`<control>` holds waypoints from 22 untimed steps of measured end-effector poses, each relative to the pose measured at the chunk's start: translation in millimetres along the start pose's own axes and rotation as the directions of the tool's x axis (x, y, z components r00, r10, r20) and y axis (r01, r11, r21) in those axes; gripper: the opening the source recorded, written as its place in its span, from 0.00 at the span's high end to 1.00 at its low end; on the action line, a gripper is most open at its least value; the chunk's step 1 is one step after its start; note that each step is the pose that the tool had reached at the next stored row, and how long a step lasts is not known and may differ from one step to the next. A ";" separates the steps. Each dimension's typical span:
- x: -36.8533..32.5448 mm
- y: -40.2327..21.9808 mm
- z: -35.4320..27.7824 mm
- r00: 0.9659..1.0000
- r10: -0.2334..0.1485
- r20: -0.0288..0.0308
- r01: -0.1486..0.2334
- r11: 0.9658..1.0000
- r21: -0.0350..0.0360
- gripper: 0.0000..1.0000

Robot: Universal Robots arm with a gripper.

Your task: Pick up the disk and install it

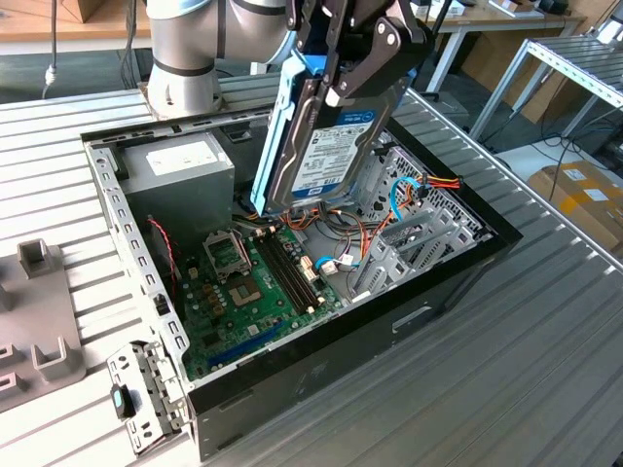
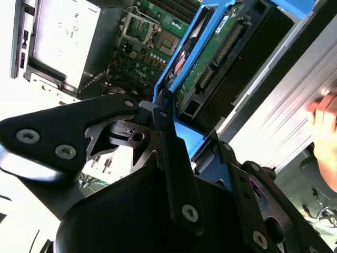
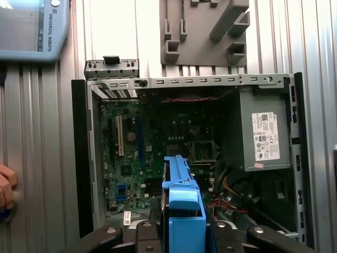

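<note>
The ribbed grey metal table carries an open black computer case. Inside the case lie a green motherboard, a perforated silver drive cage with thin light-blue cables, and farther back a grey power supply box. Above the motherboard, the black gripper has its jaws clamped on the dark rectangular disk in its bright blue carrier. The disk is steeply tilted and hides the case's middle. A person's hand, cut off at the frame edge, rests on the table.
</note>
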State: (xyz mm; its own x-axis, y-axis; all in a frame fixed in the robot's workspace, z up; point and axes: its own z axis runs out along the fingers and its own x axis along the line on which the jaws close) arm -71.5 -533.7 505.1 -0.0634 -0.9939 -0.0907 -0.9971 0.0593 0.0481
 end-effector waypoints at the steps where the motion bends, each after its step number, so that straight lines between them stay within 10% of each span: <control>1: 0.5 -0.4 0.1 1.000 0.000 0.000 0.000 1.000 0.000 0.63; 22: 9.6 -8.2 0.5 1.000 0.000 0.000 0.000 1.000 0.000 0.63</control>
State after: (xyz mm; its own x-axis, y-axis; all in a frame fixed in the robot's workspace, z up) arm -64.0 -543.7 503.3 -0.0635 -0.9938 -0.0908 -0.9971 0.0593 0.0481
